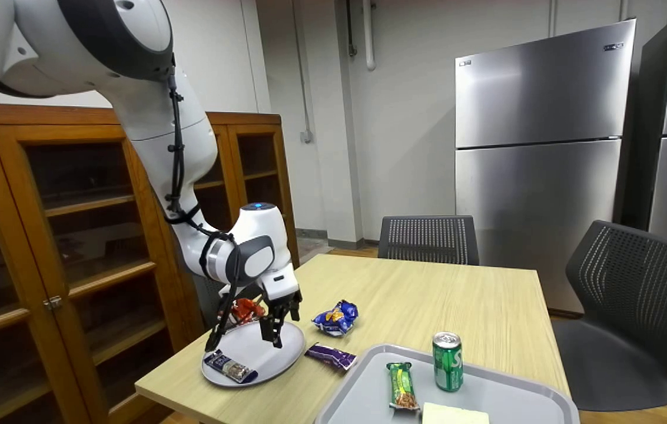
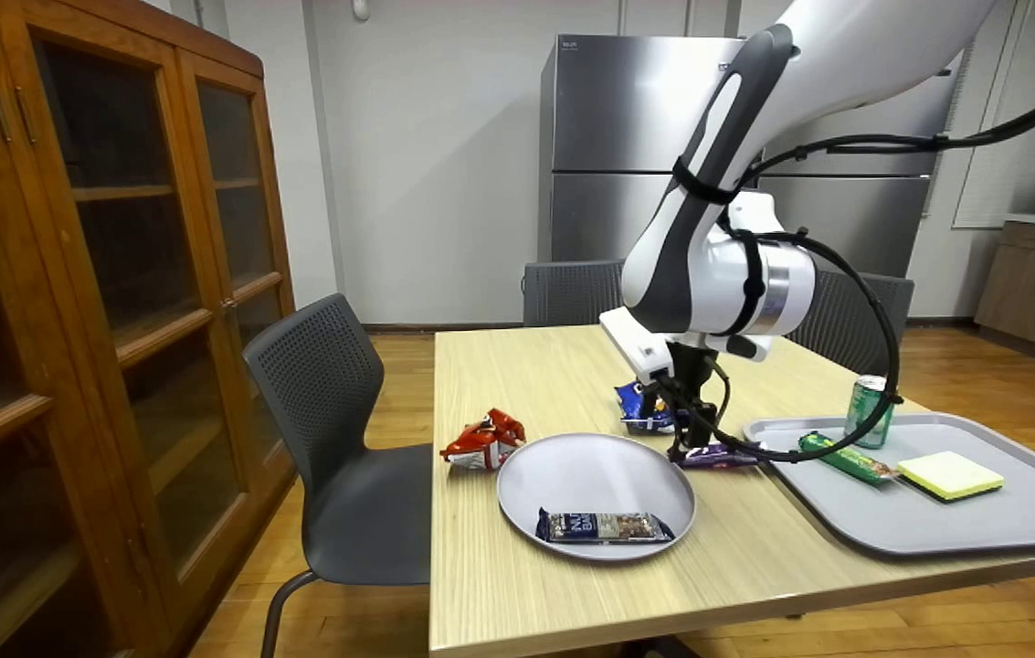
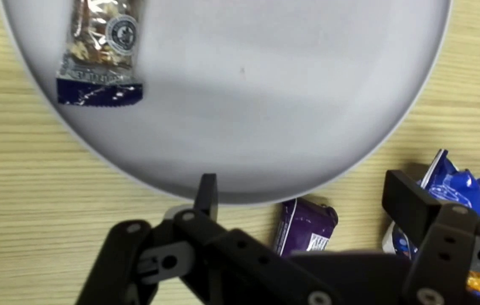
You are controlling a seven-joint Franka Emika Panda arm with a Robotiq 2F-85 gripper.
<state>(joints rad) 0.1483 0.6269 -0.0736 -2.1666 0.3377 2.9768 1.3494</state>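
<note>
While the tool (image 3: 303,195) stands spread near the purple packet (image 3: 305,228), the green can (image 1: 447,362) shows "S".

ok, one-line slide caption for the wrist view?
Gripper open over the table, purple-wrapped bar seen between its jaws, snack bar on the gray plate, blue packet at frame right.

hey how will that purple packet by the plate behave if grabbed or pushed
The purple packet looks small, so probably light. Its shiny wrapper may be slippery. Lying flat on the table, it would likely slide rather than roll.
</note>
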